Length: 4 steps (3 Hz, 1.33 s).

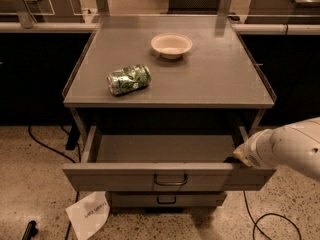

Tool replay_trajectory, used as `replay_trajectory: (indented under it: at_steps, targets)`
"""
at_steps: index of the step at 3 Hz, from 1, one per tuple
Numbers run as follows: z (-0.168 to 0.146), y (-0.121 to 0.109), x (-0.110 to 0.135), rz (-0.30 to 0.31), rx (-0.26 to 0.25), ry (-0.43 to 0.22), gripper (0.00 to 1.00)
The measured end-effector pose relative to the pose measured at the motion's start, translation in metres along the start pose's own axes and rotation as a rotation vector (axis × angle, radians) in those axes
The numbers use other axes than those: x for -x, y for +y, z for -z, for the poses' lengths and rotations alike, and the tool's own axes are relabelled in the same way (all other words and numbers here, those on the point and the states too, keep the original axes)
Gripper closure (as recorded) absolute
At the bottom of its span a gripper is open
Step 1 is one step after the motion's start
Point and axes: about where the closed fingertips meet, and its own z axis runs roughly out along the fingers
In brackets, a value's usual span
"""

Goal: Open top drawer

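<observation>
The top drawer (120,178) of the grey metal cabinet stands pulled out towards me, showing a plain grey, empty interior (165,148). Its small dark bail handle (170,180) sits at the centre of the front. My gripper (236,158) is at the drawer's right front corner, at the top edge of the front panel, with the white arm (287,148) reaching in from the right. A narrower lower drawer (166,199) with its own handle shows below, closed.
On the cabinet top (210,79) lie a green can (129,79) and a pale bowl (171,45). A paper sheet (89,214) and cables (270,224) lie on the speckled floor. Dark counters stand behind on both sides.
</observation>
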Motion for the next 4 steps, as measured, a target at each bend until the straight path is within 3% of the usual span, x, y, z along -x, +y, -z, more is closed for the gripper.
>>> replay_trajectory:
  at_steps: [1, 3, 4]
  targets:
    - [0.000, 0.000, 0.000, 0.000, 0.000, 0.000, 1.00]
    - [0.010, 0.025, -0.007, 0.079, 0.040, 0.037, 1.00]
    - [0.040, 0.074, -0.049, 0.105, 0.125, 0.056, 1.00]
